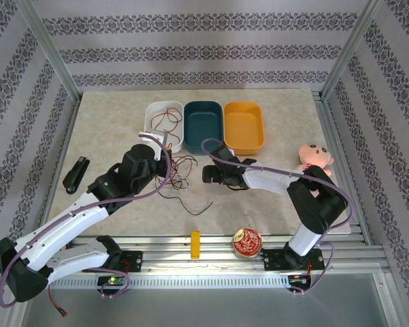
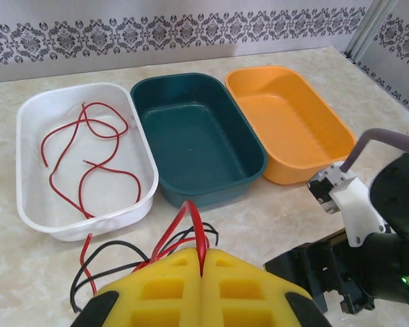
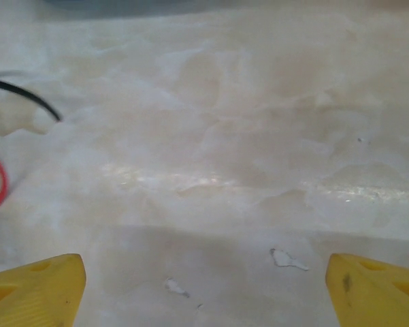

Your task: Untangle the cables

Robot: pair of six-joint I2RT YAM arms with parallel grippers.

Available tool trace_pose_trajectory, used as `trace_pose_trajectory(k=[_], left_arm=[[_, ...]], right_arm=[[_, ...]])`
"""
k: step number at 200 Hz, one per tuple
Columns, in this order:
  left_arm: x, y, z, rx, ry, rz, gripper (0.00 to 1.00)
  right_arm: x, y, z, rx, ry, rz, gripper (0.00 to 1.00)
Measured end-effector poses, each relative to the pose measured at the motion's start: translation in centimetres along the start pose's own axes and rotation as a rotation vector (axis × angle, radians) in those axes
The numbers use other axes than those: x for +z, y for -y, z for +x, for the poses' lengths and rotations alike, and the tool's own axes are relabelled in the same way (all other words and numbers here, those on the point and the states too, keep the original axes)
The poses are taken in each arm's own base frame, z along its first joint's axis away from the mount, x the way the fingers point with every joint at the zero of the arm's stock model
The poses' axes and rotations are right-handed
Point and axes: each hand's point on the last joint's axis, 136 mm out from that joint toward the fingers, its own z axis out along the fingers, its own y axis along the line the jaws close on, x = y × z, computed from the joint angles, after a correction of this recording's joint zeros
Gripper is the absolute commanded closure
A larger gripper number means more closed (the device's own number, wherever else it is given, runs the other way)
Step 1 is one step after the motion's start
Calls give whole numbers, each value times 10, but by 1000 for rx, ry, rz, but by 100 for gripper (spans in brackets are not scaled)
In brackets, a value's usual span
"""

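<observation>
Three tubs line the far side of my table: white tub left, teal tub middle, orange tub right. My right gripper hangs low over bare tabletop, fingers wide apart and holding nothing, just right of the tangle of cables. My left gripper is clamped on a red loop of that tangle. A loose red cable lies in the white tub. Print on the round red tin at the near edge is too small to read.

Bright, even light falls from overhead; shadows are soft. The right wrist view is blurred, the bench washed with pale glare, perhaps overexposed.
</observation>
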Motion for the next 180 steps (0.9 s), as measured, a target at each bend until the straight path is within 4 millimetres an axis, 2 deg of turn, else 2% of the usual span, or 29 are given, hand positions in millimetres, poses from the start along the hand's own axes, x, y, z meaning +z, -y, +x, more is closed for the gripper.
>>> trace_pose_trajectory(k=[48,76,92,111,144,180], left_arm=[[2,10,-15,2,8,28,100],[-1,14,-25,-4,26,49,100],[-2,16,-26,-6,27,58,100],[-3,19,-26,-6,24,78,100],[-8,28,-26,-9,20,138,100],[-11,35,-25,-12,14,180,100]], right_arm=[[-47,-62,-20,-169,188,-169,2],[-55,-94,-15,-264,253,-231,2],[-50,-105,-11,-288,268,-250,2],[-34,-108,-6,-293,263,-242,2],[-4,-95,4,-296,233,-168,2],[-1,-89,-3,-283,269,-124,2]])
